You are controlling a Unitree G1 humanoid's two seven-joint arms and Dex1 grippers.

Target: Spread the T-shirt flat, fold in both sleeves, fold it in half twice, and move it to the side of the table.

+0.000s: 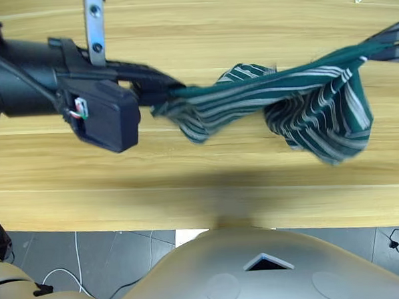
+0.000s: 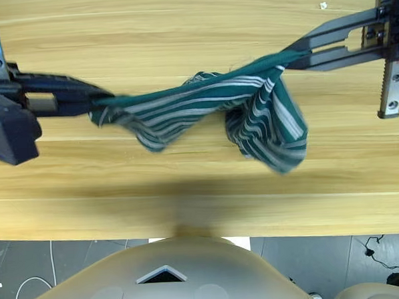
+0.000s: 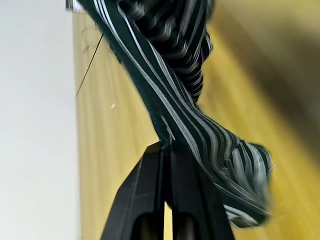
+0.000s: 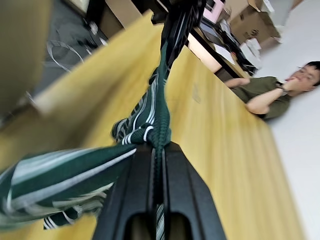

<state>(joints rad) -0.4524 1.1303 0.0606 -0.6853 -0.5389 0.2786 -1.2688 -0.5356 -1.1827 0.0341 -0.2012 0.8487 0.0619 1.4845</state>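
Left eye view: the T-shirt (image 1: 277, 95), dark green with pale stripes, hangs bunched above the table (image 1: 179, 23), pulled into a taut band between the two arms. Its loose folds sag over the table's near half; whether they touch the wood cannot be told. The left pincer (image 1: 176, 89) is clamped on the shirt's left end.

Right eye view: the right pincer (image 2: 292, 56) grips the shirt's other end, nearer the table's far edge than the left one.

Left wrist view: the left pincer (image 3: 165, 150) is pressed narrow on a fabric edge, above the table.

Right wrist view: the right pincer (image 4: 159, 150) is likewise pinched tight on a striped fold, over the table.
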